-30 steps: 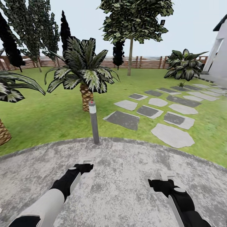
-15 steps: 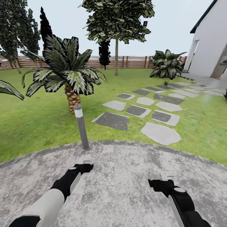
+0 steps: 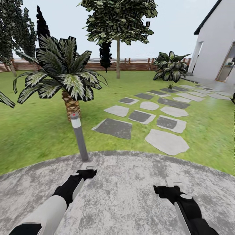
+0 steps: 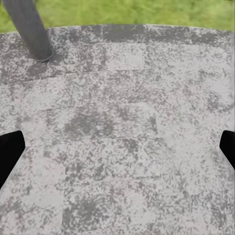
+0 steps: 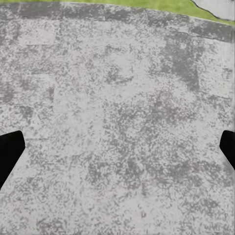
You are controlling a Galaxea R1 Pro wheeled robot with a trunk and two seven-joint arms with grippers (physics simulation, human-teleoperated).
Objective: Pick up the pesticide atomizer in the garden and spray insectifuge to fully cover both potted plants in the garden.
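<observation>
Presently, items on record:

Left pincer (image 3: 87, 168): hangs low over the grey mottled patio (image 3: 124, 195), fingers spread wide with nothing between them; in the left wrist view the two dark fingertips (image 4: 10, 154) sit at opposite edges with bare paving between.

Right pincer (image 3: 173, 181): level with the left and well apart from it, also over the patio, fingers parted and empty; the right wrist view gives the same wide gap between its fingertips (image 5: 10, 149).

Bollard light (image 3: 78, 136): grey post with pale cap and a red dot on top, standing at the patio's rim just ahead of the left pincer; its base (image 4: 30, 30) is near that pincer's reach.

Palm plant (image 3: 63, 76): striped leaves, scaly trunk, on the grass (image 3: 36, 130) beyond the bollard, ahead of the left pincer.

Stepping stones (image 3: 156, 120): flat grey slabs, running away ahead of the right pincer toward the white house (image 3: 217, 49); one slab's corner (image 5: 218, 7) lies past the patio edge.

Small rosette plant (image 3: 170, 86): low green tuft far along the stones, well beyond the right pincer; possibly one of the potted plants, too small to confirm.

Broad-leaf plant (image 3: 170, 67), tall tree (image 3: 118, 26), brown slatted fence (image 3: 130, 64): far ahead, at the back of the garden.
</observation>
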